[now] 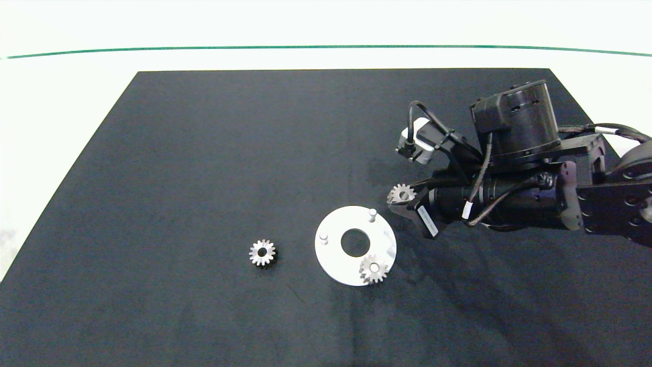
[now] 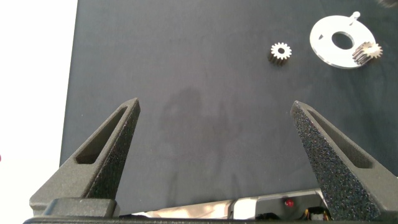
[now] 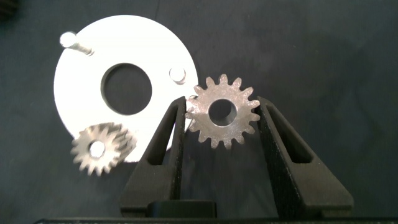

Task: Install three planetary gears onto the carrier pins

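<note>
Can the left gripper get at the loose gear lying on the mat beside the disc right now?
Probably yes. The left gripper is open, and the loose gear lies alone on bare mat, clear of the disc. The right gripper, shut on another gear, is beyond the disc.

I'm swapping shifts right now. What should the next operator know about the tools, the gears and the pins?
Right tool: shut on a gear, held just beyond the white disc, near the far pin.
Left tool: open, empty, parked away from the work.
Done: one gear sits on the near pin.
Left: seat the held gear, then fetch the loose gear on the mat beside the disc for the last bare pin.
</note>
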{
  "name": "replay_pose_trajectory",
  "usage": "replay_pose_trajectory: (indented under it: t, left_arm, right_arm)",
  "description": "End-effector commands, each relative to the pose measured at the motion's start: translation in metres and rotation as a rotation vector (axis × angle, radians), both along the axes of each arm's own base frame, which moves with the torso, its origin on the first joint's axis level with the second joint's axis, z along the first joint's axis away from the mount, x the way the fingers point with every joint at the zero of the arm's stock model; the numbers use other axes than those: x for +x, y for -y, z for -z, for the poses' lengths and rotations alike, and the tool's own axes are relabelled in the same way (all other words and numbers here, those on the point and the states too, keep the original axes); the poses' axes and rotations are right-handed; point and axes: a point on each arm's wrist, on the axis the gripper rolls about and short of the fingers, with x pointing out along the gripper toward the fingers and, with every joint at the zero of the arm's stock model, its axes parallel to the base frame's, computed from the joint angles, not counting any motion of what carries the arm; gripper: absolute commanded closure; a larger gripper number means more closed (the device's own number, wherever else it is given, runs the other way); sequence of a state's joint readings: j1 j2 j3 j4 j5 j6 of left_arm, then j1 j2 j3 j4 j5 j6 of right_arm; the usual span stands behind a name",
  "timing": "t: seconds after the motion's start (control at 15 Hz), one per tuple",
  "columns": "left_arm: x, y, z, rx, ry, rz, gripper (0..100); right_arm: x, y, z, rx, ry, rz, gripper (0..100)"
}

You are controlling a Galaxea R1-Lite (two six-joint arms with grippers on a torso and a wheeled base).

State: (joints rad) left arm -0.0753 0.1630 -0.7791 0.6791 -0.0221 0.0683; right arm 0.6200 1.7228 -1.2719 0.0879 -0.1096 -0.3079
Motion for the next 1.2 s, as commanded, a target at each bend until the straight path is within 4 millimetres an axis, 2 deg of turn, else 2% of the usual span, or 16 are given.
replay_pose_trajectory:
  t: [0.07,0.4,1.2]
  left_arm:
    - [0.001,0.000,0.001,0.001,-0.007,0.002,0]
    - [0.000,0.000,0.000,0.001,-0.003,0.002,0]
    - [-0.005,-0.001,-0.003,-0.001,0.023,0.004,0]
  right_arm:
    - [0.012,-0.010,0.010,-0.019,-0.022,-0.003,100]
    - [0.011,-0.018,-0.001,-0.023,-0.030,-0.025,100]
    - [0.011,-0.031,0.010,-0.038,-0.055,-0.050,100]
